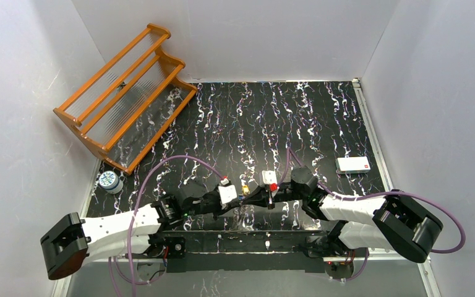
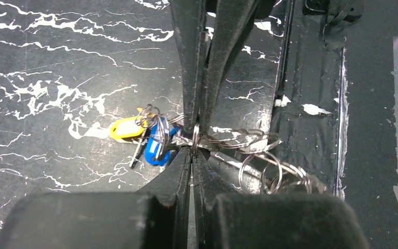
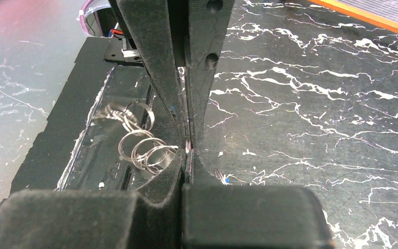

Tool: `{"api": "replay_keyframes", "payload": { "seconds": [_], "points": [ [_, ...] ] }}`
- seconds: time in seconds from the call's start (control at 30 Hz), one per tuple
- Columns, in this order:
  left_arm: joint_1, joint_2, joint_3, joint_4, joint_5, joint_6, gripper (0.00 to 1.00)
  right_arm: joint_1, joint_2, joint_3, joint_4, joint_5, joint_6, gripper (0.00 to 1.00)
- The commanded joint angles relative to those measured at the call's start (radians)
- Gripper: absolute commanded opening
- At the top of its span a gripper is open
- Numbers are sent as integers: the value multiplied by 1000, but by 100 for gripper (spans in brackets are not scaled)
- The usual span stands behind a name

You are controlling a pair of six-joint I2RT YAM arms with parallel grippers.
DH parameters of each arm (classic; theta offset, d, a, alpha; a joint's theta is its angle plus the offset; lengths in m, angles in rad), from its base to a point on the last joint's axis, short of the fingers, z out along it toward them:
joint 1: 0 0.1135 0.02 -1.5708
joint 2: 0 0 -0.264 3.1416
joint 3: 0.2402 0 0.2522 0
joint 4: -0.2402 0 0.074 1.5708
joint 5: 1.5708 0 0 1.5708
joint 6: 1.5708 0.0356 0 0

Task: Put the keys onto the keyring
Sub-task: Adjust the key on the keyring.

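The keys (image 2: 153, 148) are bunched just beside the keyring (image 2: 195, 136), near the front edge of the desk (image 2: 57, 78). The keyring is pinched between the tightly closed left fingers (image 2: 179, 176) and right fingers (image 2: 189, 62).

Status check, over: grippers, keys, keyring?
Left gripper and right gripper shut, tip to tip on the keyring. Keys bunched just beside it. Nothing in the way.

The left hand (image 2: 190, 158) and the right hand (image 2: 197, 120) meet tip to tip low over the worktop (image 2: 57, 78), near its front edge. The keyring (image 2: 243, 139) sits between their tips and trails to the front. The keys (image 2: 145, 136) lie just behind. A rack (image 1: 124, 96) stands back left, a tin (image 1: 109, 181) left, a white box right.
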Motion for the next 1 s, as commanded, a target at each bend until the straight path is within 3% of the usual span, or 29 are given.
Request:
{"api": "replay_keyframes", "payload": {
  "seconds": [0.0,0.27,0.5,0.6,0.8,0.97],
  "points": [
    [-3,31,-15,61,68,40,0,4,-27,28,77,-19,-5,1],
    [-3,103,-1,59,94,85,0,4,-13,24,145,-27,45,1],
    [-3,-5,-14,12,-4,66,25,4,-26,8,138,-18,48,1],
    [-3,-69,-23,-16,-29,50,30,4,-37,2,129,-13,46,1],
    [-3,-112,-23,-25,-9,21,31,4,-40,2,124,-13,44,1],
    [-3,-103,-5,-10,8,11,25,4,-38,6,121,-13,44,1]
  ]
}}
